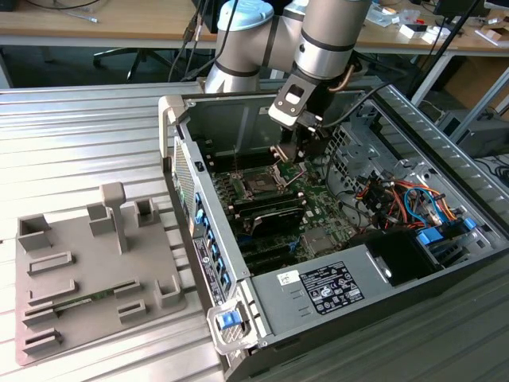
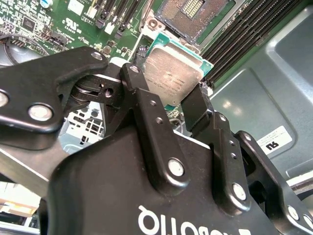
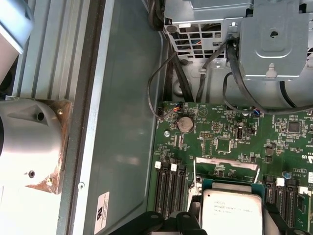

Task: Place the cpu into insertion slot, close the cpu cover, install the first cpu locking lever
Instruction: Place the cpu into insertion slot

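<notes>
my gripper [image 2: 165, 84] is clamped on the cpu [image 2: 178, 63] near the open insertion slot [image 2: 188, 14]; i'd keep it level and square (pins likely bend easily), no sliding.

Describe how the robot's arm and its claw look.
The arm is silver-grey tubing with light blue joint caps and a black band. The claw is matte black: jointed link bars with round silver pins, and white lettering on its body.

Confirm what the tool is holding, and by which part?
The tool holds the cpu, pinched by two opposite side edges between its fingers, not yet in the insertion slot.
</notes>
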`<action>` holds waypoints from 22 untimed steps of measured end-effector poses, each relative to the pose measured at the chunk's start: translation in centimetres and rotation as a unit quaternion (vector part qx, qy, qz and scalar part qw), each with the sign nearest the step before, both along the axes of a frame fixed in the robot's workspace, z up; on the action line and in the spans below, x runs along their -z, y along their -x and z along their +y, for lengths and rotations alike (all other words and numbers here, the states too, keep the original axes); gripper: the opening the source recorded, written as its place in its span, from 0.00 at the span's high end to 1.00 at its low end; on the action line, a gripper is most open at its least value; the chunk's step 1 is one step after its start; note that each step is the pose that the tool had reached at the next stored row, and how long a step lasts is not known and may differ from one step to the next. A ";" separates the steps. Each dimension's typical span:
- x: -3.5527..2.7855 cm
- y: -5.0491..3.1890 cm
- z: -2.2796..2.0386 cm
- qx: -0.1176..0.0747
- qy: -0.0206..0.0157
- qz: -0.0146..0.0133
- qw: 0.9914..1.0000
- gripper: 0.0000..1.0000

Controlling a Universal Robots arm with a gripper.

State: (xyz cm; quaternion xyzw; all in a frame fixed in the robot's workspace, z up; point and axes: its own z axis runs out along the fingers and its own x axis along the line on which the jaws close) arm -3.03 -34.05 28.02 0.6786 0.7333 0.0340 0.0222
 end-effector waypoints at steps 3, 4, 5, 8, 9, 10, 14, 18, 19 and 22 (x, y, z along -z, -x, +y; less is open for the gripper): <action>0.08 0.02 0.15 0.000 0.000 0.000 1.000 0.45; 0.14 0.02 0.25 0.000 0.000 0.000 1.000 0.45; 0.18 0.03 0.33 0.000 0.000 0.000 1.000 0.45; 0.25 0.03 0.42 0.000 0.000 0.000 1.000 0.45; 0.27 0.03 0.43 0.000 0.000 0.000 1.000 0.45; 0.28 0.03 0.44 0.000 0.000 0.000 1.000 0.45; 0.32 0.04 0.48 0.000 0.000 0.000 1.000 0.45; 0.37 0.04 0.53 0.000 0.000 0.000 1.000 0.45; 0.38 0.04 0.53 0.000 0.000 0.000 1.000 0.45; 0.41 0.05 0.56 0.000 0.000 0.000 1.000 0.45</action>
